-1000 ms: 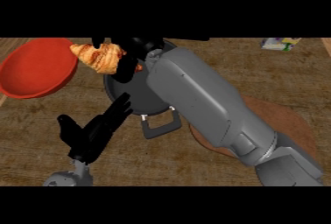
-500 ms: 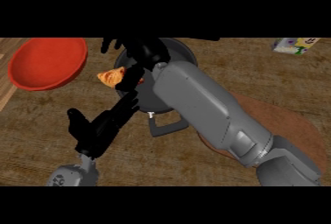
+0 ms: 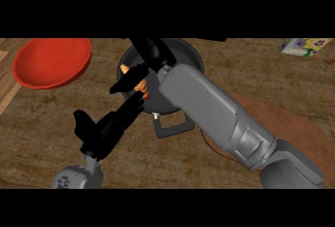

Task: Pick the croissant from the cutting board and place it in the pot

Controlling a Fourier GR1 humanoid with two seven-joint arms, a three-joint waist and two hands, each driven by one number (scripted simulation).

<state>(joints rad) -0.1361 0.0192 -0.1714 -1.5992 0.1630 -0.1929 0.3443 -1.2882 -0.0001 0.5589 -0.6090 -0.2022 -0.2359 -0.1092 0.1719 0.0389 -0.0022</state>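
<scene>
The croissant [image 3: 141,87] shows only as orange slivers in the pot behind the black thumb of my right hand [image 3: 152,55], which has opened and let go of it. That hand hovers over the dark grey pot [image 3: 186,55], whose handle [image 3: 171,129] points toward me. My right forearm crosses the pot from the lower right and hides much of it. The round brown cutting board [image 3: 281,119] lies at the right, partly under that forearm. My left hand [image 3: 104,128] stands open in front of the pot to its left, fingers straight and pointing up toward it.
A red plate [image 3: 51,62] sits at the upper left beside the pot. A small colourful box [image 3: 303,46] lies at the top right. A pale wooden edge [image 3: 5,91] shows at the far left of the counter.
My right hand has carried the croissant rightward, from beside the red plate to the pot, and let go of it. The left hand has stayed open near the pot's front.
</scene>
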